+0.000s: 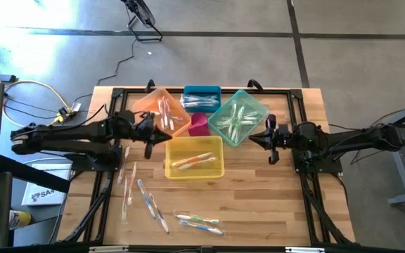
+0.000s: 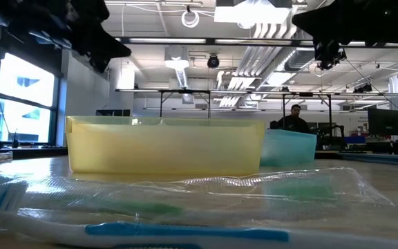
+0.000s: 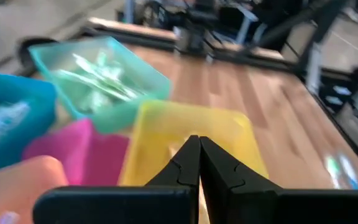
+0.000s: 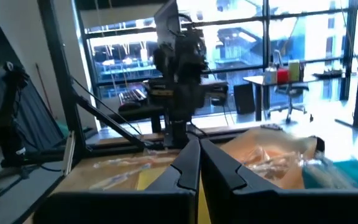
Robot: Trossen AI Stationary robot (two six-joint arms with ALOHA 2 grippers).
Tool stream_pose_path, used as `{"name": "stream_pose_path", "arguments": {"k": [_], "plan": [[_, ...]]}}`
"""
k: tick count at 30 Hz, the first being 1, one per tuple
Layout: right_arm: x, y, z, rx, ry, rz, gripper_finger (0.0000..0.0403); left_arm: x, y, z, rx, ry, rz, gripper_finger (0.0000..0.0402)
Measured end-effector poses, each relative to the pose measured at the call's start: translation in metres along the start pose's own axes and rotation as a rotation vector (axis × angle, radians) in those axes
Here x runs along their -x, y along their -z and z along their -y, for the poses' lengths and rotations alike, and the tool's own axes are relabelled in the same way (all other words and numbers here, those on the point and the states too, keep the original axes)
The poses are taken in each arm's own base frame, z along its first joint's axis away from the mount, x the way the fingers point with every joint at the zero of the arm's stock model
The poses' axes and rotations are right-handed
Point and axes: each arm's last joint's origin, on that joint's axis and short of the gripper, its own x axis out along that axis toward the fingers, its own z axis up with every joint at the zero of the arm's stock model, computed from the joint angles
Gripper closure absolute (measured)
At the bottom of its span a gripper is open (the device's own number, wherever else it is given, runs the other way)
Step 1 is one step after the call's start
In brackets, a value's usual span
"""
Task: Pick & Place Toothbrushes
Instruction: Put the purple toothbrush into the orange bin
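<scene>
— While loose toothbrushes point(image 1: 146, 200) lie on the near tabletop point(image 1: 259, 204), between picks, by the look of it. Next: down to one wrapped brush, jaws spread first.

— And the left gripper point(image 1: 148, 135)?

— Clenched, fingers point(image 3: 185, 163) pressed together on nothing, hanging by the yellow bin point(image 1: 194, 156), above the orange one's edge point(image 1: 162, 112).

— Farther off?

— Right gripper point(image 1: 269, 140) likewise clamped empty, waiting beside the teal bin point(image 1: 238, 117) full of toothbrushes.
</scene>
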Motion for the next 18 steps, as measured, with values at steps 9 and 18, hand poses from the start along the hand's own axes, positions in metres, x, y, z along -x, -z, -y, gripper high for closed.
{"name": "stream_pose_path", "arguments": {"k": [9,18], "plan": [[-0.001,0.0,0.0,-0.074,0.003,0.002,0.0398,0.008,-0.003,0.033,-0.038,0.083,-0.096,0.0401],[-0.006,0.008,0.001,-0.12,0.02,-0.047,0.0398,0.016,-0.008,0.063,-0.217,0.16,-0.193,0.0401]]}}
